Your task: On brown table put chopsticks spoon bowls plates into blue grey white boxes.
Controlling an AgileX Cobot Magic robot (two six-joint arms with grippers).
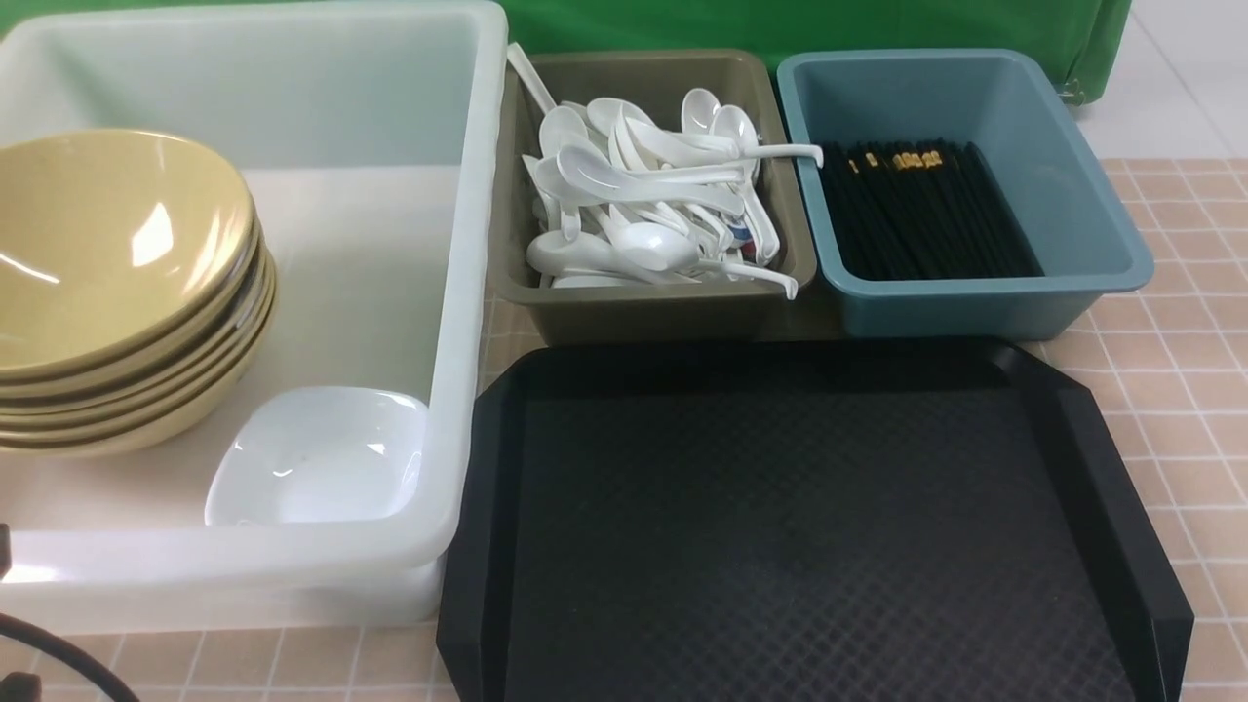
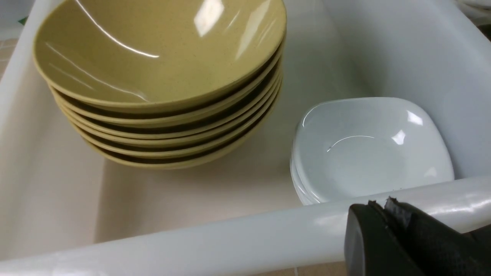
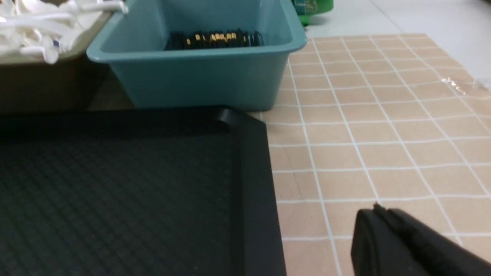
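Several stacked yellow bowls (image 1: 117, 292) (image 2: 161, 80) and a stack of small white plates (image 1: 317, 458) (image 2: 368, 149) sit in the large white box (image 1: 468, 292) (image 2: 230, 237). The grey box (image 1: 663, 307) holds a heap of white spoons (image 1: 643, 185). Black chopsticks (image 1: 921, 210) (image 3: 215, 39) lie in the blue box (image 1: 1082, 195) (image 3: 199, 78). My left gripper (image 2: 379, 205) is shut and empty, just outside the white box's near rim. My right gripper (image 3: 378, 209) is shut and empty over the brown table (image 3: 383, 134), right of the tray. Neither gripper shows in the front view.
A flat black tray (image 1: 809, 526) (image 3: 115, 191) with nothing on it lies in front of the grey and blue boxes. A green cloth (image 1: 809, 24) hangs behind the boxes. Bare tiled table surface (image 1: 1170, 322) lies right of the tray and the blue box.
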